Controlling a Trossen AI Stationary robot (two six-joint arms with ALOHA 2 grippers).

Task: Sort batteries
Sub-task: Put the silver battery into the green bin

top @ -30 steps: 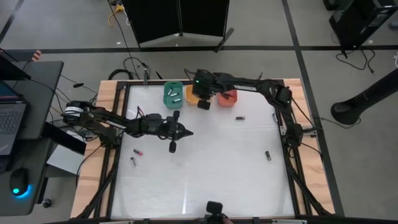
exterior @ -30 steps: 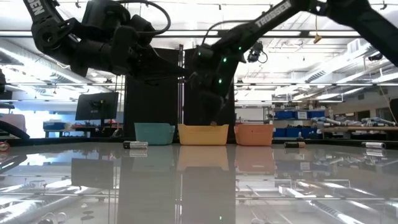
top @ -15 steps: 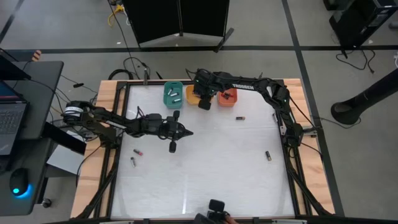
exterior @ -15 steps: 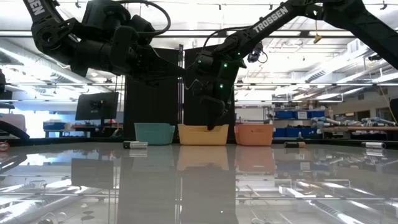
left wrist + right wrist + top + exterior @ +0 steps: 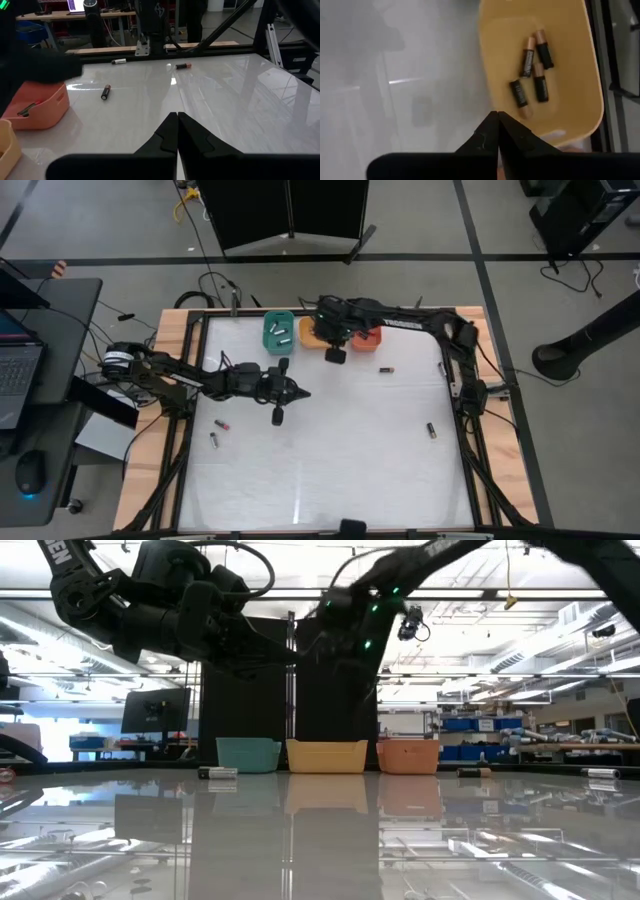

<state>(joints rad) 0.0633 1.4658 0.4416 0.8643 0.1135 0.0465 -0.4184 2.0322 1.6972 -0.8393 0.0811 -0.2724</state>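
Observation:
Three trays stand in a row at the table's far edge: green (image 5: pixel 279 332), yellow (image 5: pixel 308 333) and red (image 5: pixel 367 337). The yellow tray (image 5: pixel 540 65) holds several dark batteries with copper ends (image 5: pixel 527 57). My right gripper (image 5: pixel 497 120) is shut with nothing in it and hangs above the yellow tray's near rim (image 5: pixel 330 340). Loose batteries lie on the table at the right (image 5: pixel 385 369) (image 5: pixel 431 430) and at the left (image 5: pixel 222 423) (image 5: pixel 213 440). My left gripper (image 5: pixel 305 393) (image 5: pixel 177 118) waits shut and bare above mid-table.
The green tray holds silvery batteries (image 5: pixel 282 333), and the red tray (image 5: pixel 37 107) holds a few. A wooden frame with black rails (image 5: pixel 455 395) borders the glossy white table. The near half of the table has free room.
My right gripper has risen from low over the yellow tray and moved a little toward the table's near edge. My left arm has kept still.

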